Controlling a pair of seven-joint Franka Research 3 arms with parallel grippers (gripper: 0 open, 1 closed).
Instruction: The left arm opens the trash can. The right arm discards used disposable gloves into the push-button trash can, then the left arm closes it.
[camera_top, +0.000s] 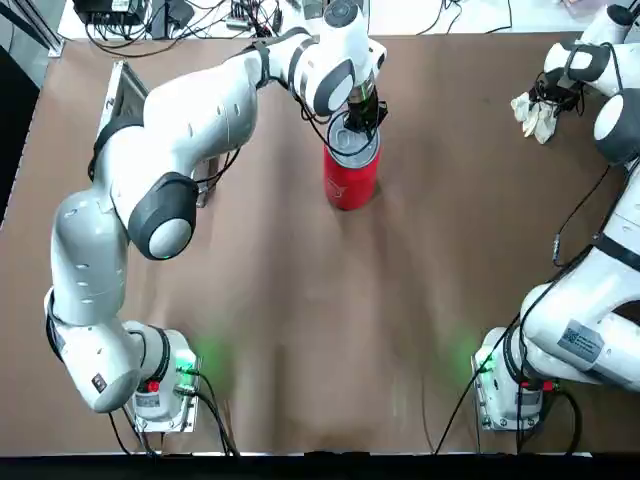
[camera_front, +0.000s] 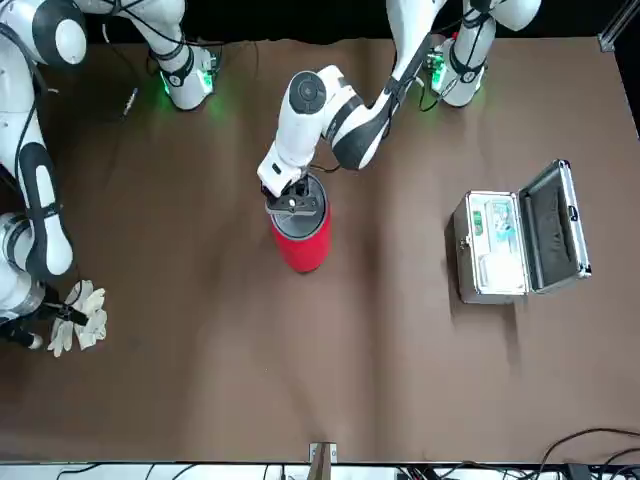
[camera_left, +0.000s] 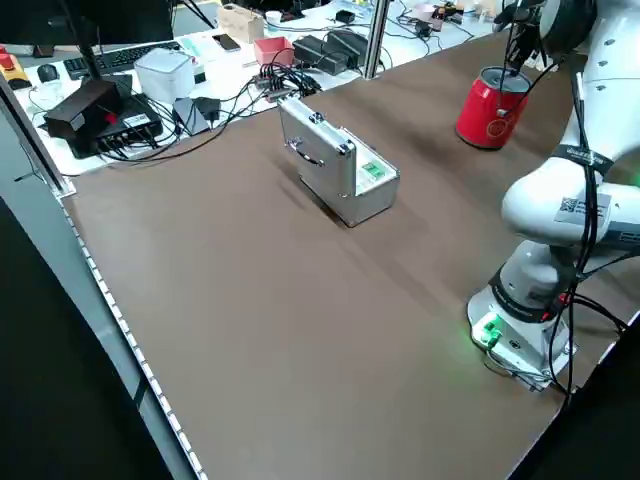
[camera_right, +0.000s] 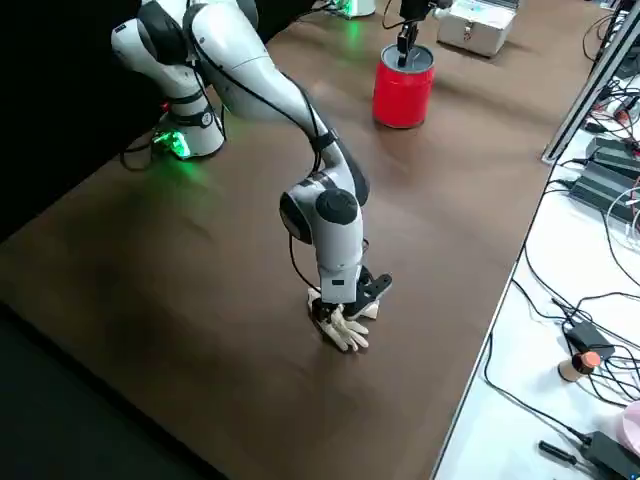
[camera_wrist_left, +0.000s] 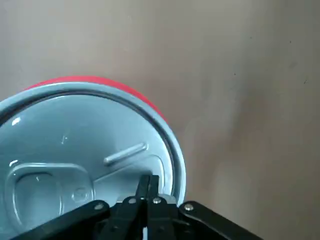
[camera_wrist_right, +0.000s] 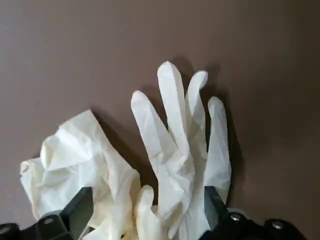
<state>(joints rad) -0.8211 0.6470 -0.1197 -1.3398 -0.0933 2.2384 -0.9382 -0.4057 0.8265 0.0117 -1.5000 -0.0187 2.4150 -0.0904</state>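
While the left gripper (camera_wrist_left: 148, 186), fingers pressed together, touches the trash can (camera_top: 350, 172) lid, it grips nothing. Right gripper (camera_wrist_right: 145, 212) straddles the gloves (camera_wrist_right: 165, 170), jaws spread wide.

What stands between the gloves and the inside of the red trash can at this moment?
The trash can is shut by its silver lid, and the left claw, closed, sits on that lid. The right claw is open around the gloves on the table.

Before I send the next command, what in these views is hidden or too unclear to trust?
- Whether the left gripper touches the trash can lid: left wrist view is too close; top view has the wrist above it.
- How much of the gloves lies between the right gripper fingers: cut off by the right wrist view's edge.
- The silver case: mostly under the left arm in the top view.
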